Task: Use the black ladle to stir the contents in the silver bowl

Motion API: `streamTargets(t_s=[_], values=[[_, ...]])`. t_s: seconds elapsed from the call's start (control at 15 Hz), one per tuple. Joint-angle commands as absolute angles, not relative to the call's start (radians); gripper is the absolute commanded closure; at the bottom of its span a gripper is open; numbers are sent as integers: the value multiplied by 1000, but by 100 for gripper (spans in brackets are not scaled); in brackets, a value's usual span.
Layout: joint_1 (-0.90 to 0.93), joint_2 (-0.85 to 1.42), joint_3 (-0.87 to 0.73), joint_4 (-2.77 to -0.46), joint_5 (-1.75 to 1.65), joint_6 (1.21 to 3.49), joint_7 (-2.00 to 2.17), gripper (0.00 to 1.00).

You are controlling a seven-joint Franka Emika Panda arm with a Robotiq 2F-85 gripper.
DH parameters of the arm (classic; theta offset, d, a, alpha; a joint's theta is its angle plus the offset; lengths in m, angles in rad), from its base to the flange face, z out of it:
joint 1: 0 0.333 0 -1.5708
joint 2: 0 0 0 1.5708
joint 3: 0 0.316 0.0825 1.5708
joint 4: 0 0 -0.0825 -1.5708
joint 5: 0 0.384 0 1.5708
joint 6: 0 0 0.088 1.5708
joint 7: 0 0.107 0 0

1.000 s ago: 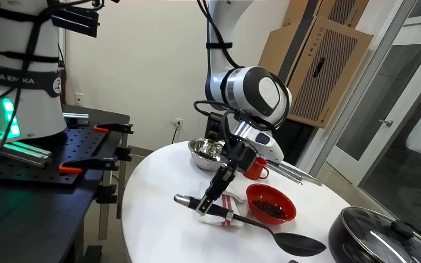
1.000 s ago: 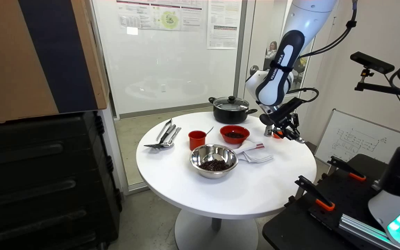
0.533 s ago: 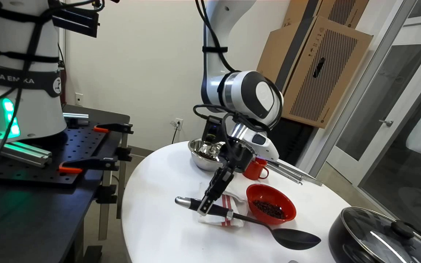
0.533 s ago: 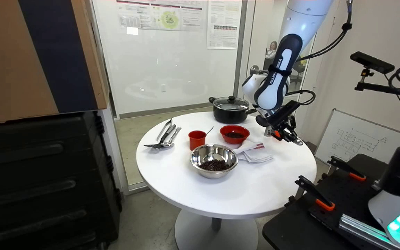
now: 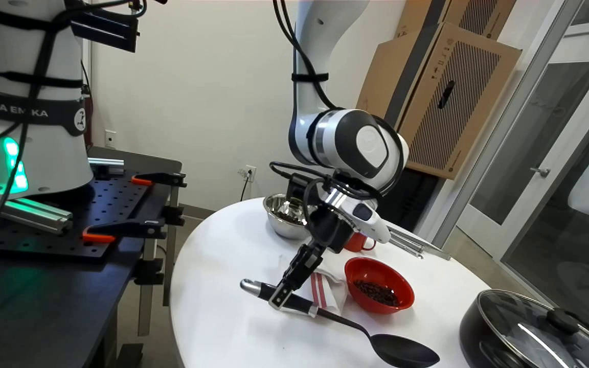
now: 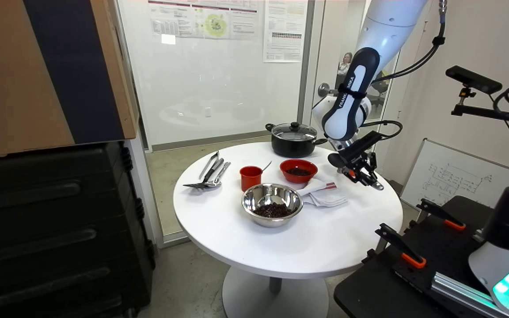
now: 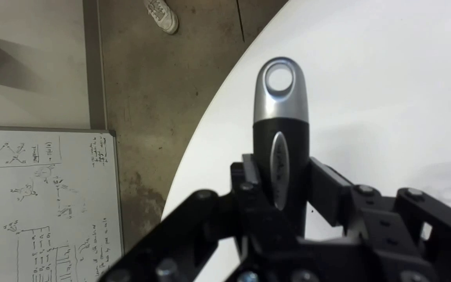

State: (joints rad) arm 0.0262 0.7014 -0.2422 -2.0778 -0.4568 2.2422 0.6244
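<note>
— How does the arm sit?
— In an exterior view it reaches in from the top right, slants down leftward, then bends back to the right at its lower end. The base stands at the left in an exterior view, its lights glowing green.
— And the wrist?
— Tilted. From it the hand slants down to the left in an exterior view, ending well below it.
— Gripping, would you say?
— Yes. In the wrist view two fingers clasp from left and right, facing each other, with black links spreading outward behind them.
</note>
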Motion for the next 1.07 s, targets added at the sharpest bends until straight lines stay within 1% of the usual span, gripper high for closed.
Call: streamTargets(t_s=[0.0,0.47,0.93,1.0], values=[[37,726,-245,-2041,-429,2261,591,92],[61,755,-221,-2029,-416,2274,580,92],[50,792,-211,-1997,-326,2241,513,92],[50,795,-212,-1994,-318,2238,507,60]])
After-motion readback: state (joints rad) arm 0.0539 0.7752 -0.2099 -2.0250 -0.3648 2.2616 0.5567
